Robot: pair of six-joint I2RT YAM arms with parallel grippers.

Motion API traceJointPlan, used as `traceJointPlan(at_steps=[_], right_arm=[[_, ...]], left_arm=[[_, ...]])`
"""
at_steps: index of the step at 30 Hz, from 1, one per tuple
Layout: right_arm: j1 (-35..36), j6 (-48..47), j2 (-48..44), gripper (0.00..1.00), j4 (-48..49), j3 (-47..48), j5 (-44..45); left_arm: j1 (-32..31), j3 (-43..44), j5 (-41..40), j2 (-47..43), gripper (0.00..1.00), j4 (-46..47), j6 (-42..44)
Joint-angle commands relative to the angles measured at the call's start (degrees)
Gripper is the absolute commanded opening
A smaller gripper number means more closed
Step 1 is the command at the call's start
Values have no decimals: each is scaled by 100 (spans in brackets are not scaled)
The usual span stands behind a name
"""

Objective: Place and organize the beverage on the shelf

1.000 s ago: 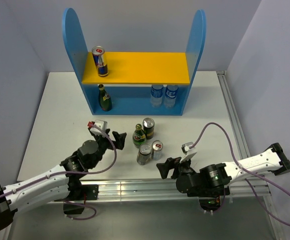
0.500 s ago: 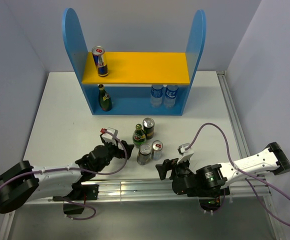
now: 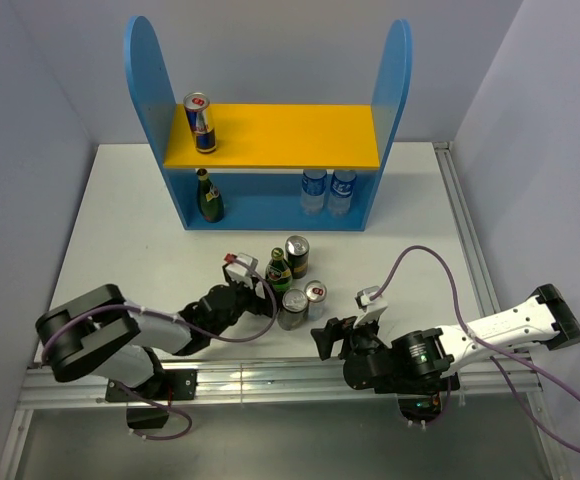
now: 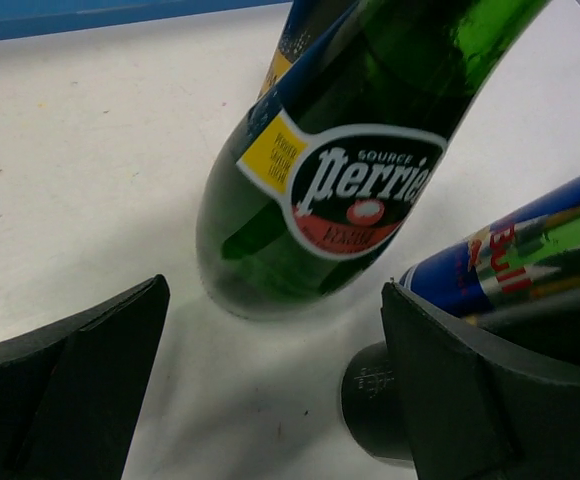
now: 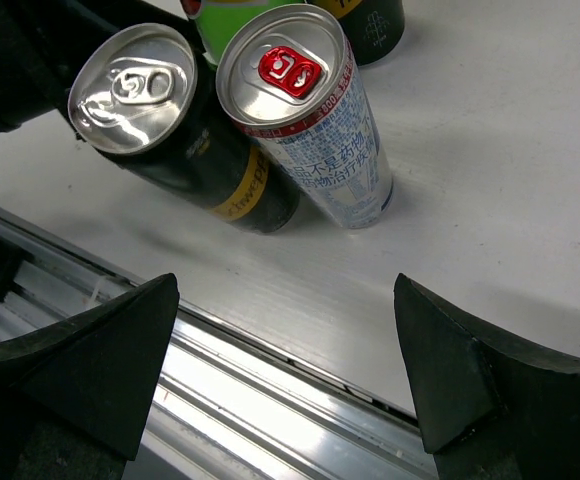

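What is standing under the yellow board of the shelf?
A green bottle at the left and two small blue-labelled bottles at the right. The yellow board covers the rear of that level, so anything further back is hidden.

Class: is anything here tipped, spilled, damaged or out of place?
Nothing stands out: the green bottle, the silver can and both dark cans stand upright on the table, unspilled; so does everything on the shelf.

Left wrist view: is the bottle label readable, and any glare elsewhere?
Left wrist: the green bottle label is sharp and readable, with a soft shadow beneath. Top external: glare on the front rail. Right wrist: silver can top crisp, rail reflective.
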Motion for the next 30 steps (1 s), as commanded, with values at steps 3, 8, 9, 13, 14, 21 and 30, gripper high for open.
traceJointPlan(at_steps=[3, 8, 9, 13, 14, 21, 30], right_arm=[[48, 96, -72, 95, -13, 176, 298], [39, 87, -81, 95, 5, 168, 289], [48, 70, -81, 95, 14, 168, 289], [48, 61, -81, 95, 31, 168, 289], [48, 52, -55, 95, 31, 168, 289], [48, 52, -37, 95, 31, 176, 289], [57, 35, -19, 95, 49, 176, 280]], left_arm=[[-62, 484, 21, 636, 92, 967, 189], [-71, 730, -225, 1094, 91, 1161, 312], [-71, 765, -295, 1138, 91, 1161, 304], [-71, 871, -454, 1313, 84, 1231, 365], [-71, 888, -515, 1340, 79, 1249, 374], [-71, 941, -718, 1411, 26, 1232, 400], [-71, 643, -1209, 412, 0, 670, 374]])
